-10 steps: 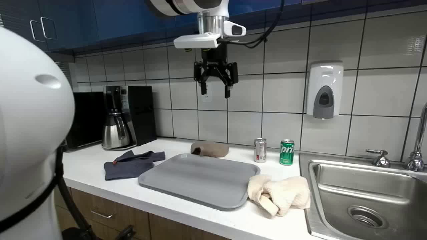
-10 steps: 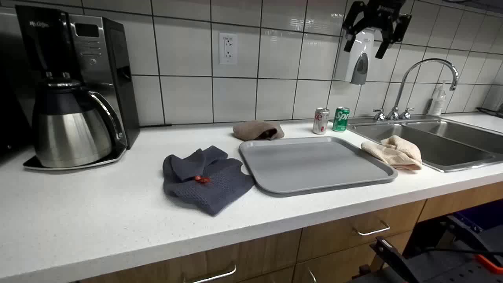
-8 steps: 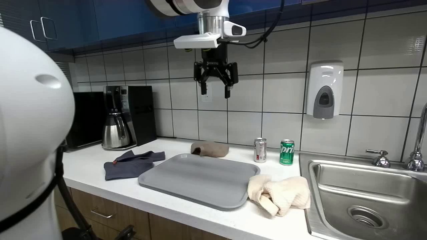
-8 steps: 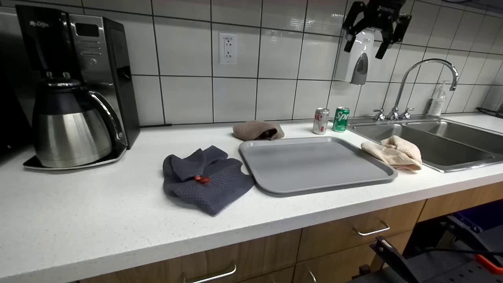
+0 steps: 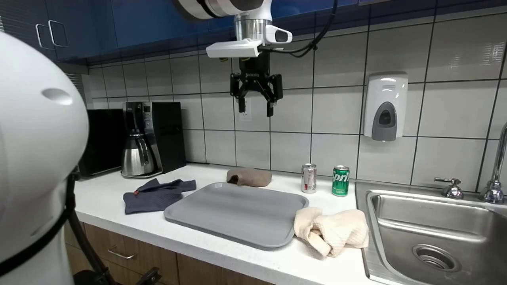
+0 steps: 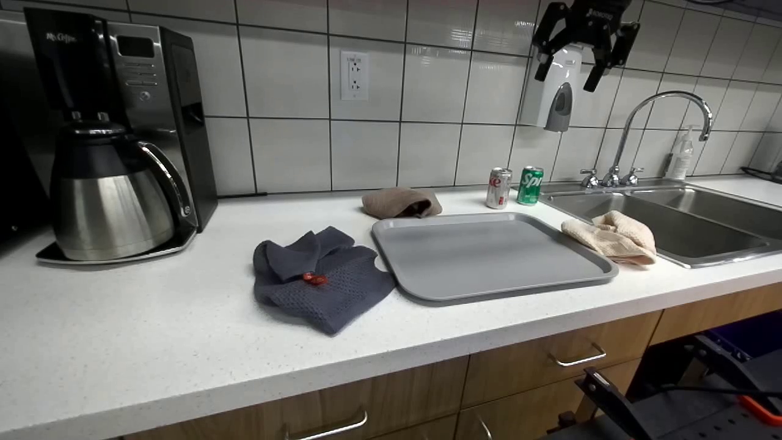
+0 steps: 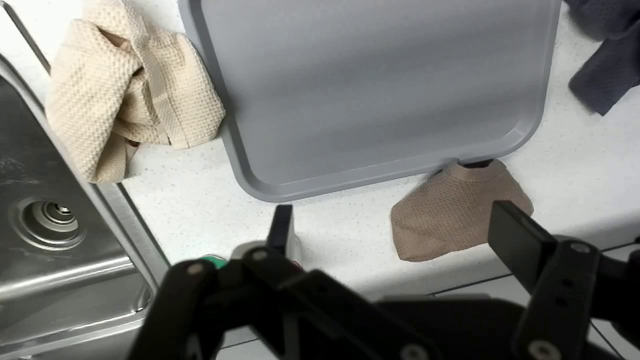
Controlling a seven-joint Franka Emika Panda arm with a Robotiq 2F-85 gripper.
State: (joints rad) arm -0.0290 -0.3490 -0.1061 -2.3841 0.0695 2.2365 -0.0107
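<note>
In an exterior view I have the jaws pointing straight down, spread wide, high in the air and well apart from the counter (image 5: 103, 194). The gray tray (image 5: 233, 213) lies flat between a dark blue cloth (image 5: 154, 200) and a cream cloth (image 5: 342, 229). Along the back, near the tiled wall (image 5: 293, 107), I see a brown cloth (image 5: 253, 177), then a silver can (image 5: 309, 179) and a green can (image 5: 340, 181), both upright.

In an exterior view the jaws cross the soap dispenser (image 6: 545, 104) (only along my line of sight; the two stand well apart). The brown cloth sits just behind the tray, and the coffee maker (image 6: 143, 110) stands farther off, past the dark blue cloth.

In the wrist view the jaws enter from the lower edge, set far apart. One hides most of the silver can; the other overlaps an end of the brown cloth, whose opening meets the tray's rim. The cream cloth touches the tray and lies between it and the sink (image 7: 127, 220).
</note>
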